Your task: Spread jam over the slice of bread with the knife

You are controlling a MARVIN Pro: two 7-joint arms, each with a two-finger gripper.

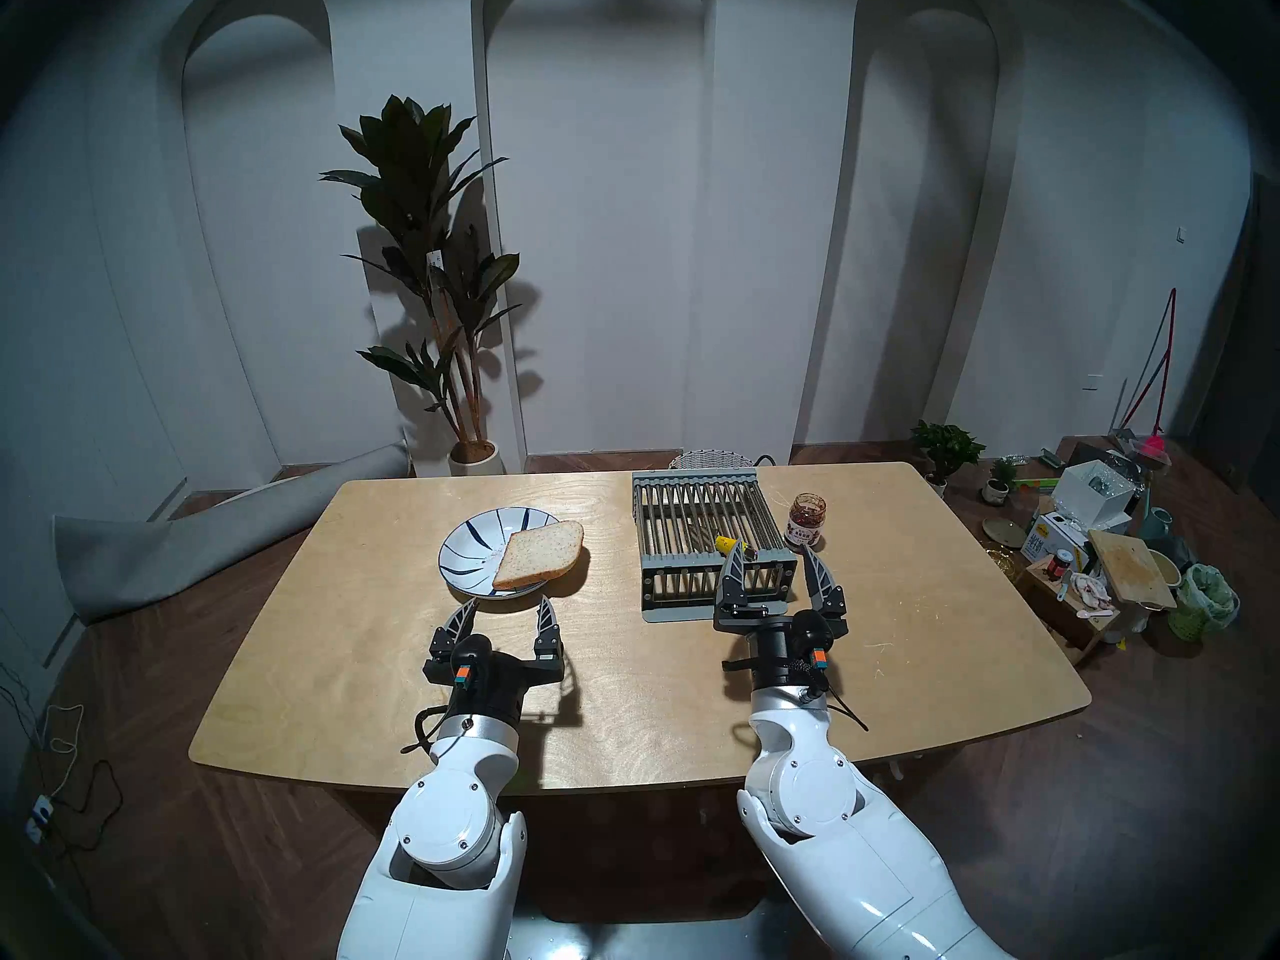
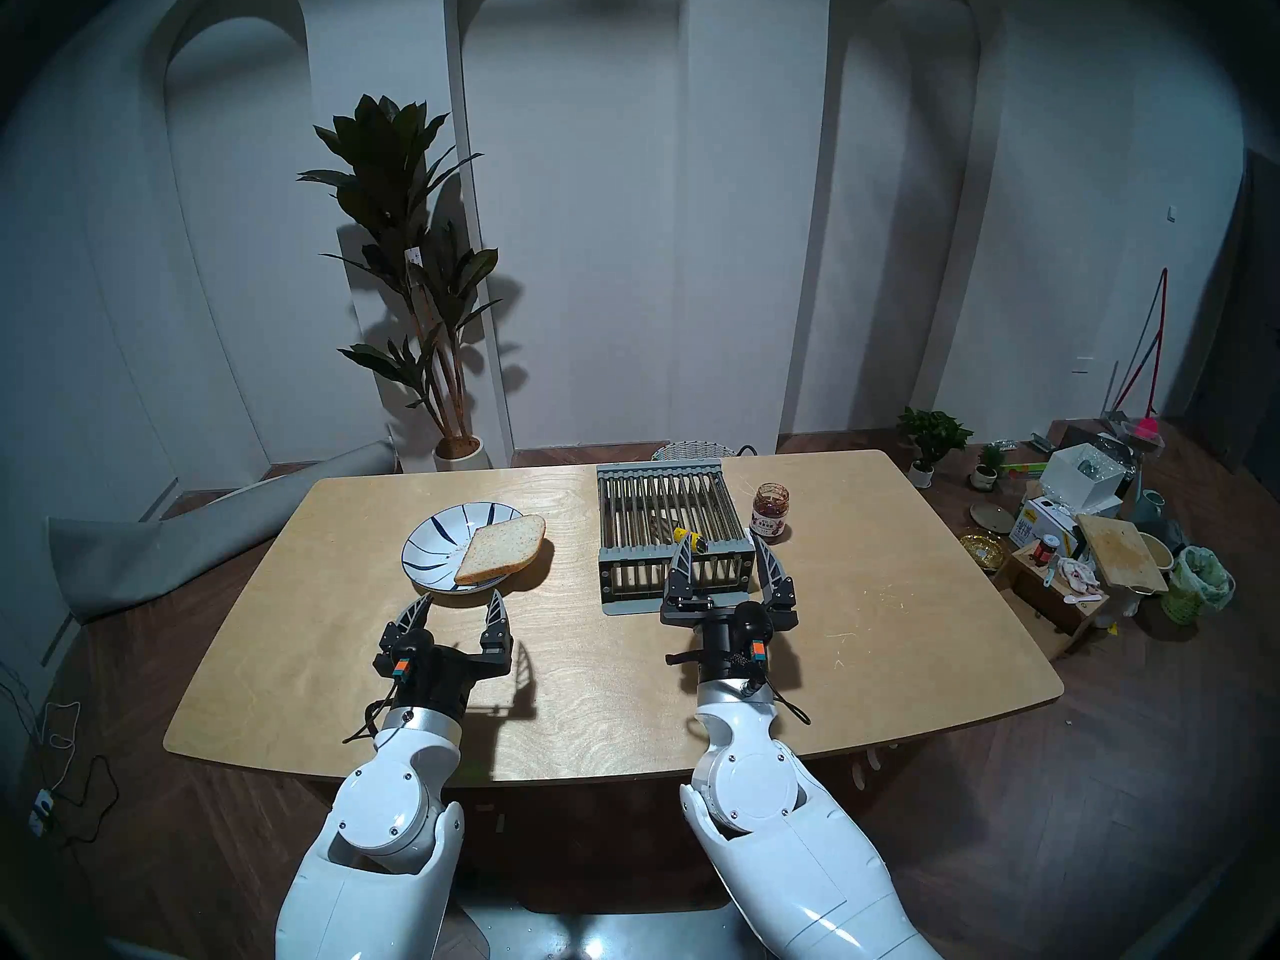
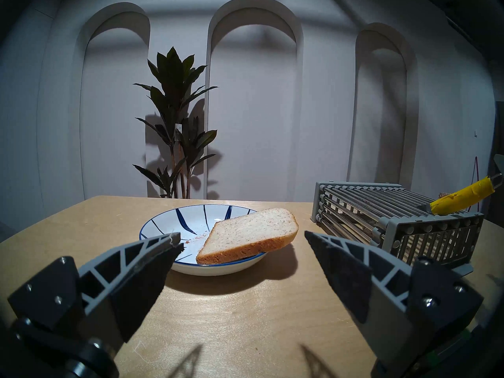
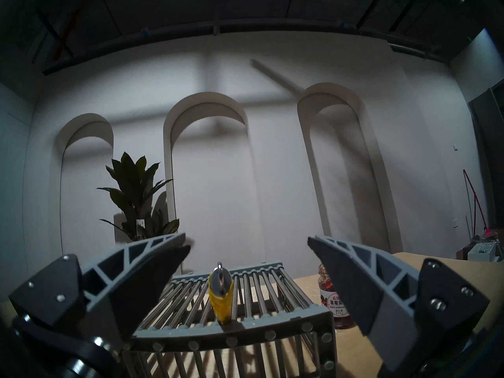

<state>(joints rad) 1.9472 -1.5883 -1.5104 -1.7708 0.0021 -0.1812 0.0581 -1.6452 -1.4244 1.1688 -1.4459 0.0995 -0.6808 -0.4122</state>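
The slice of bread (image 1: pixel 540 553) lies tilted on the right rim of a white plate with blue stripes (image 1: pixel 467 539), overhanging it. My left gripper (image 1: pixel 510 602) is open and empty, just in front of the plate; the bread (image 3: pixel 251 234) shows between its fingers. The knife's yellow handle (image 1: pixel 727 542) rests on the near edge of the grey slatted rack (image 1: pixel 699 508), its end pointing towards me (image 4: pixel 221 301); the blade is mostly hidden among the bars. My right gripper (image 1: pixel 770 550) is open and empty, just short of the handle. The jam jar (image 1: pixel 805 520) stands open to the right of the rack.
The wooden table (image 1: pixel 623 695) is bare in front of both grippers. A tall potted plant (image 1: pixel 443 280) stands behind the table. Boxes, a cutting board and other clutter (image 1: pixel 1108 557) sit on the floor to the right.
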